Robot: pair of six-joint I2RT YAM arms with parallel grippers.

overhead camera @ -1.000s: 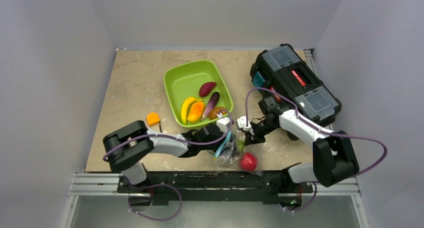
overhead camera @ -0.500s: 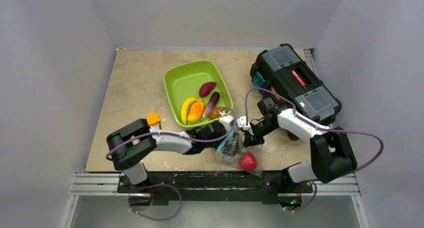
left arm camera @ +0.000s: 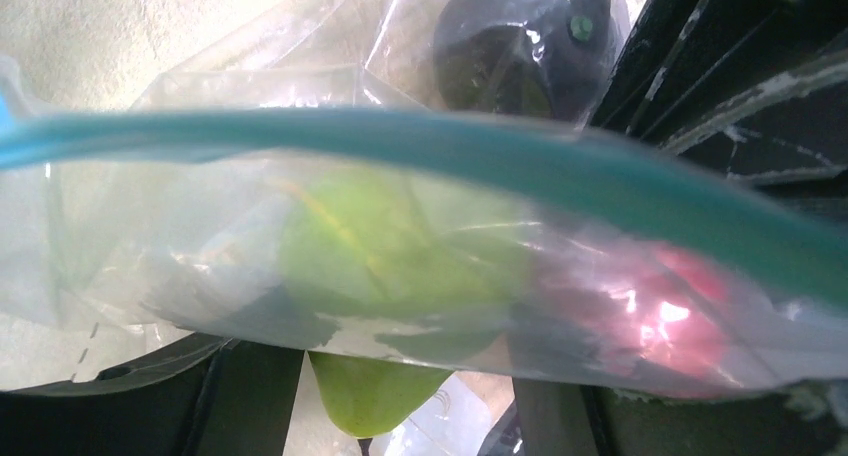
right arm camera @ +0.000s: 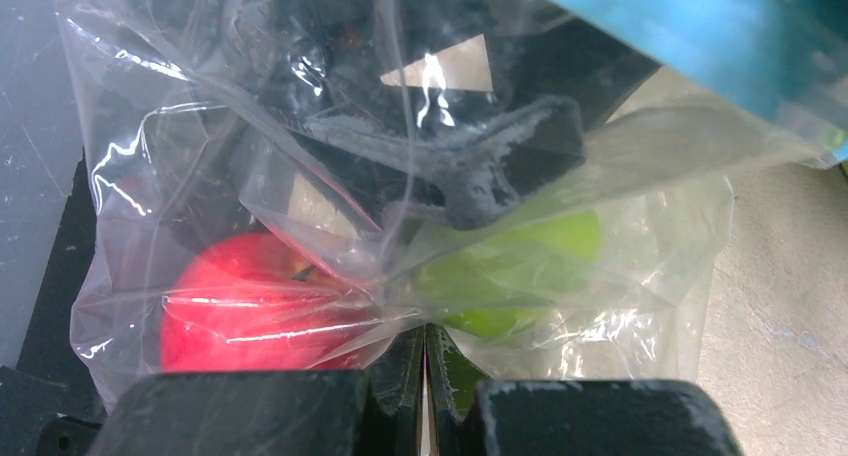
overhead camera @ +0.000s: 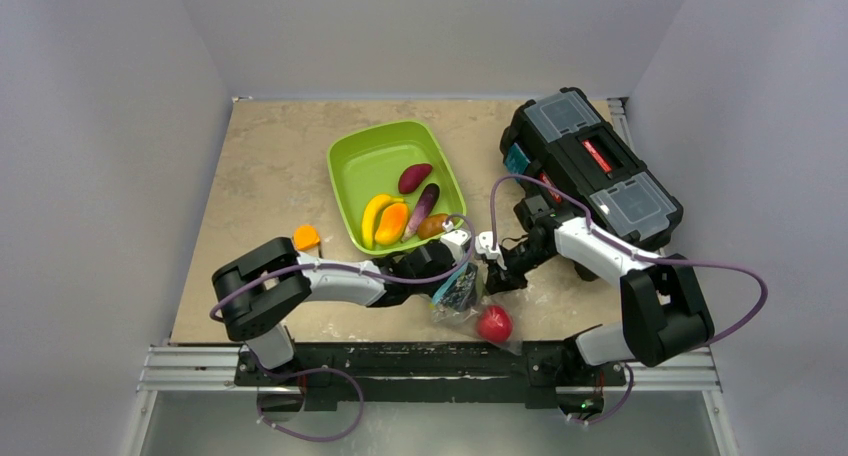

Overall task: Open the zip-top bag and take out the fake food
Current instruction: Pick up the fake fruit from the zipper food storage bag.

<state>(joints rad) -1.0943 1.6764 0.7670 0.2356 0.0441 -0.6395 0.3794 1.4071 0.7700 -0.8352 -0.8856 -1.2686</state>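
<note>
Clear crinkly plastic marks the zip-top bag (overhead camera: 458, 301). In the top view it lies at the near edge of the beige stone-look table (overhead camera: 270, 166), between the two arms and just near of the lime-green plastic tray (overhead camera: 372, 151). Five glossy pieces of the fake food already lie in that tray: a maroon piece (overhead camera: 414, 177), a purple eggplant (overhead camera: 424, 208), a yellow banana (overhead camera: 373, 219), an orange piece (overhead camera: 392, 223) and a brown piece (overhead camera: 433, 226). I judge the job to be more than half done. A red apple (overhead camera: 494, 324) sits in the bag's near right end. The left gripper (overhead camera: 458, 276) and the right gripper (overhead camera: 496, 276) meet at the bag's far end. A black toolbox (overhead camera: 590, 171) stands at the far right, and a small orange block (overhead camera: 306, 238) lies left of the tray. In the left wrist view the light teal zip strip (left arm camera: 400, 141) runs across the frame. Under the film show a green pear (left arm camera: 400, 261), the apple and a dark piece (left arm camera: 520, 46). The left gripper's jaws stand wide apart with the bag draped over them, closed on the pear through the film. In the right wrist view the right gripper is pinched tight on a fold of the film, with the apple to the left and the pear to the right just beyond its tips. Whether the mouth is fully parted I cannot tell. The apple, the pear and the dark piece are left to take out.
</note>
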